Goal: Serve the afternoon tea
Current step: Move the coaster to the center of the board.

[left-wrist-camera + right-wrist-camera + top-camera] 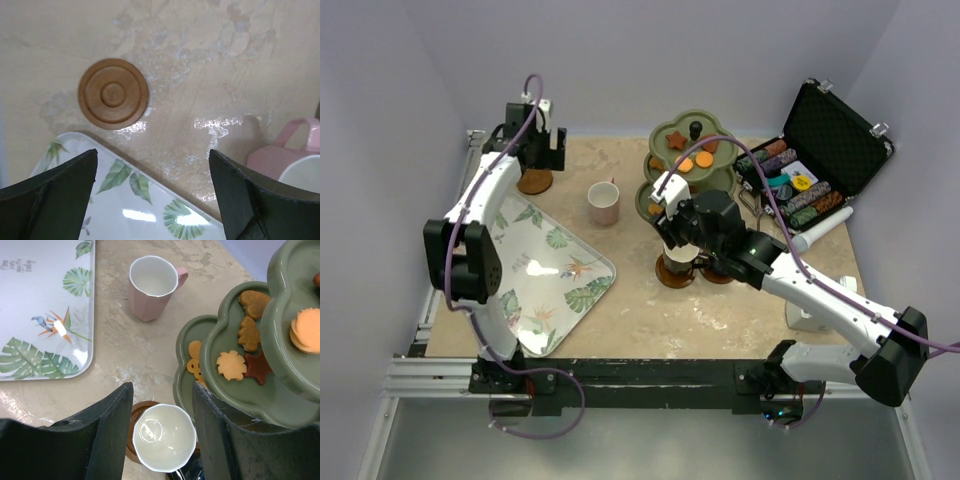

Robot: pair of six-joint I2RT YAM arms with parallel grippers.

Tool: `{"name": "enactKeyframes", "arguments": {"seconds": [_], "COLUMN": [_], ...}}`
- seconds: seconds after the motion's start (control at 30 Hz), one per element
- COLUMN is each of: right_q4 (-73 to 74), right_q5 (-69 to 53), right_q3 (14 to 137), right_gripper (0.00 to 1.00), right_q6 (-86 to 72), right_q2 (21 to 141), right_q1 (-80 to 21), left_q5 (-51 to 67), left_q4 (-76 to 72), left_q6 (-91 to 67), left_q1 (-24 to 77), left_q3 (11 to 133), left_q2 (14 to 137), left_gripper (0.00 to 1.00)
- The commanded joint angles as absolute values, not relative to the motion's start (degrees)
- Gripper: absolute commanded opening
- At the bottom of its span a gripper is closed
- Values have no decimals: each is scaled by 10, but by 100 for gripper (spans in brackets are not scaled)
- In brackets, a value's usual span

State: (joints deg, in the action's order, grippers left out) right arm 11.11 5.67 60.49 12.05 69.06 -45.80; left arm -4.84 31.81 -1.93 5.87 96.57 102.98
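Overhead, the leaf-patterned tray (545,275) lies at the near left of the table (650,320) and serves as the reference. The left gripper (535,150) hangs just past the tray's far corner, directly above a brown saucer (534,183) that sits on the table. A pinkish-white cup (604,204) stands upright just off the tray's far right edge. Well to the right of the tray rises the olive-green three-tier stand (692,165), with biscuits (703,158) on its tiers; farther right again is an open black case of poker chips (835,135). The right gripper (672,245) is held high to the right of the tray, in front of the stand, over a second saucer (677,275). Left wrist view — the jaws stand wide apart and hold nothing; the brown saucer lies flat on the table beyond the tray's rim, not touching it, and the pinkish-white cup shows at the right edge. Right wrist view — the jaws are about half open and hold nothing, with a cream cup (164,437) showing well below them. The cup is upright and empty, over the second saucer, whose rim shows beneath it. The tray lies to the upper left, the pinkish-white cup stands between tray and stand, and orange and brown biscuits rest on all three tiers.
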Motion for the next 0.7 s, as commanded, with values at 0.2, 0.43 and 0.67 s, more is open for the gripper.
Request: {"name": "enactKeyframes", "arguments": {"seconds": [0.2, 0.43, 0.67], "right_q4": [88, 87, 89], "right_q5": [37, 36, 36], "right_q3": [603, 605, 605], "right_gripper": [54, 54, 54], "right_q6": [123, 126, 127], "right_q2": [693, 702, 707], "right_q1": [-456, -457, -457], "left_q5": [-30, -28, -8], "left_q4": [202, 221, 220], "left_q6": [-8, -5, -4], "left_q1": [52, 30, 23], "left_q3": [986, 1024, 1040], "left_q2": [1150, 1233, 1277], "left_gripper": [95, 95, 83]}}
